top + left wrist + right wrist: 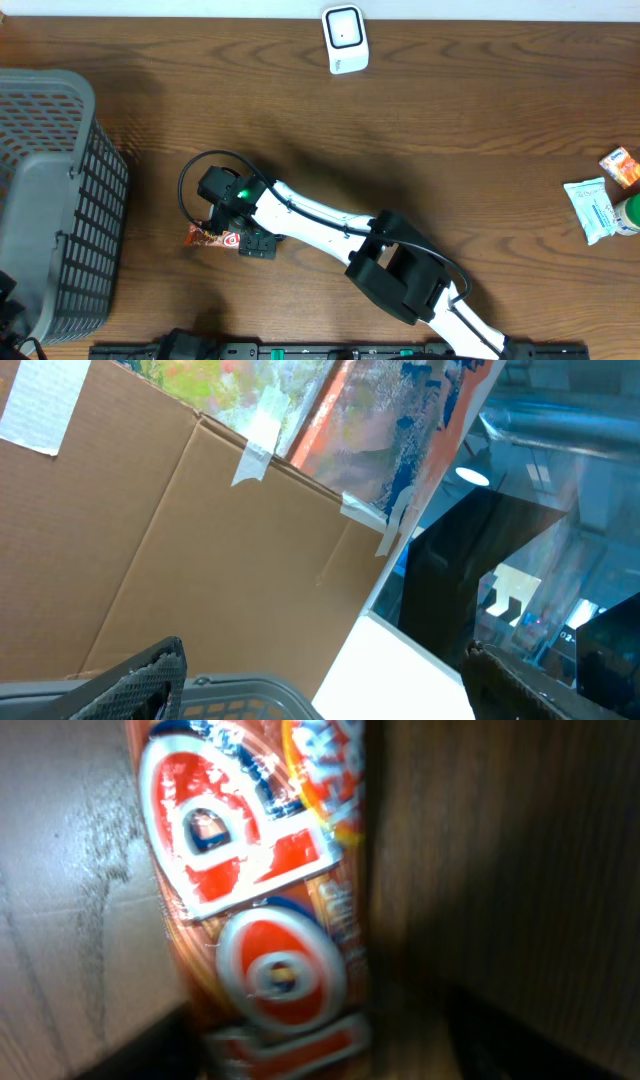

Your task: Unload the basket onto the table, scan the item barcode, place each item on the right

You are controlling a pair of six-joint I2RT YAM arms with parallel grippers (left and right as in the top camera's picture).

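Packet (203, 236): on desk (450, 130), near basket (95, 230), to its right.
Right jaws: either side of packet; not yet clamped.
Left jaws: wide apart, by basket.

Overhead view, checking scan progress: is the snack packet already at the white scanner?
No, the snack packet lies by the right gripper, far from the white scanner.

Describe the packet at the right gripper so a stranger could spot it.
Start from the grey mesh basket on the left of the table; a little to its right, the right gripper sits over a slim orange snack packet lying on the wood. Bold red-and-white lettering marks it, and it lies alone, far from the packets at the right edge.
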